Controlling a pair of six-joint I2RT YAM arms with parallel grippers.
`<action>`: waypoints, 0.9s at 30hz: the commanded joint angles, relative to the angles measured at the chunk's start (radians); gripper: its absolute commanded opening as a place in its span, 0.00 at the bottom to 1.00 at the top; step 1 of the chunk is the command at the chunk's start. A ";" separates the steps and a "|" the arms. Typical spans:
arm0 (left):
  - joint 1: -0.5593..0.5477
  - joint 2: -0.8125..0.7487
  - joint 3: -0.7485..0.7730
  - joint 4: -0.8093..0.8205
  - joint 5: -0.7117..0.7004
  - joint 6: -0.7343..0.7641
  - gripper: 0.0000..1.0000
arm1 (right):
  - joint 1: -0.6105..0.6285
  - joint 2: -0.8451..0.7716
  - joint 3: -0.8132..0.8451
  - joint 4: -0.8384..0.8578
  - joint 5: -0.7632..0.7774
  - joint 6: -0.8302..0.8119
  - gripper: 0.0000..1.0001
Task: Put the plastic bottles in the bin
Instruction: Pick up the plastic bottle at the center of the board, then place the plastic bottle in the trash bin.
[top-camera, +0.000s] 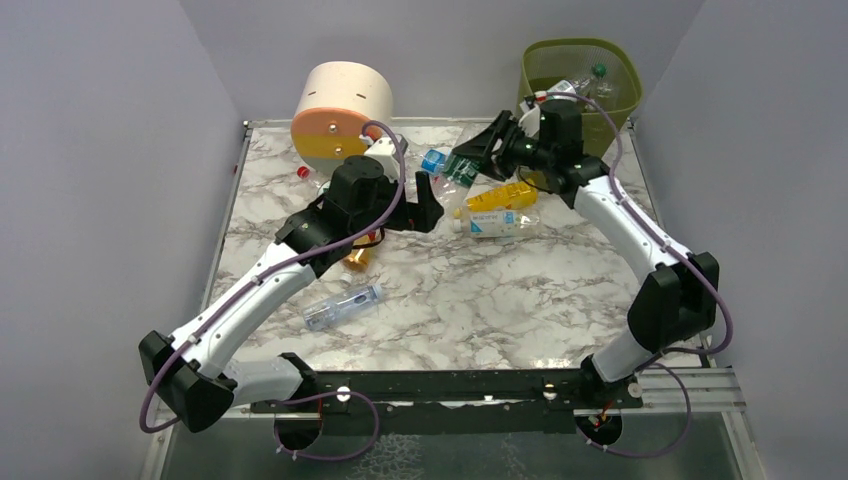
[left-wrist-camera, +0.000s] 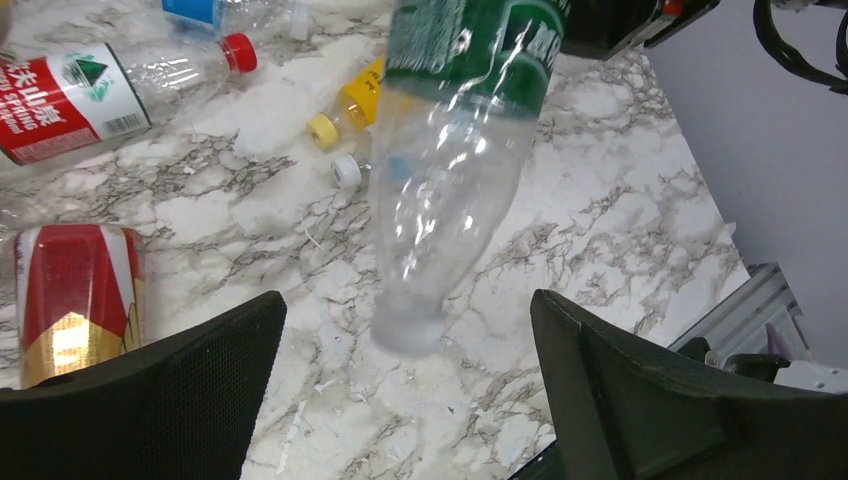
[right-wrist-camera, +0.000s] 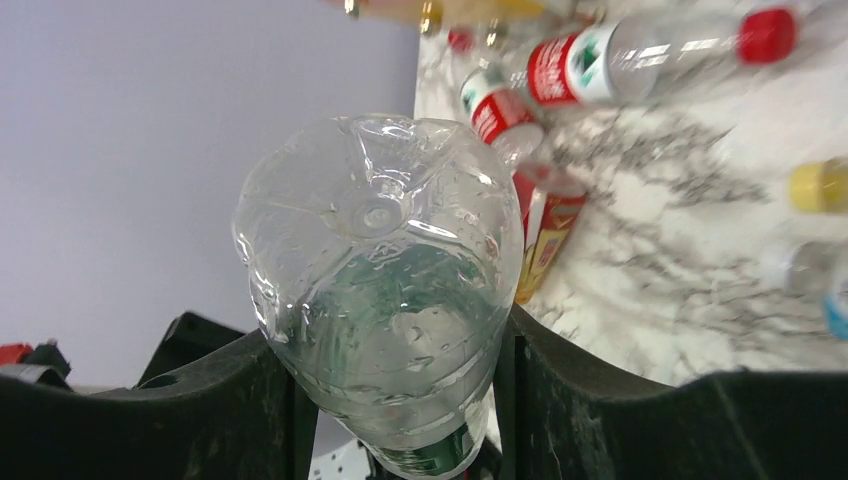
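Note:
My right gripper (top-camera: 480, 150) is shut on a clear bottle with a green label (top-camera: 462, 168) and holds it above the table, left of the olive-green bin (top-camera: 625, 95). In the right wrist view the bottle's labelled part sits between the fingers (right-wrist-camera: 150, 410). My left gripper (top-camera: 432, 197) is open and empty just below and left of it. In the left wrist view the held bottle (left-wrist-camera: 450, 170) hangs ahead of the open gripper (left-wrist-camera: 405, 375). A yellow bottle (top-camera: 500, 195) and a clear blue-labelled bottle (top-camera: 500, 223) lie nearby. The bin holds some bottles (top-camera: 585, 85).
The cream-orange round drawer box (top-camera: 343, 110) stands at the back left. A clear bottle (top-camera: 342, 305) lies near the middle front. An orange bottle (top-camera: 357, 258) lies under my left arm. A red-labelled bottle (left-wrist-camera: 80, 90) and a red-and-gold can (left-wrist-camera: 75, 300) lie on the left.

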 joint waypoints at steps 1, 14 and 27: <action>0.001 -0.039 0.090 -0.116 -0.098 0.025 0.99 | -0.128 -0.033 0.084 -0.105 0.022 -0.105 0.46; 0.007 -0.063 0.041 -0.176 -0.123 0.000 0.99 | -0.621 0.139 0.524 -0.095 0.006 -0.039 0.47; 0.009 -0.070 0.031 -0.196 -0.125 0.017 0.99 | -0.665 0.393 0.840 -0.047 0.136 -0.045 0.48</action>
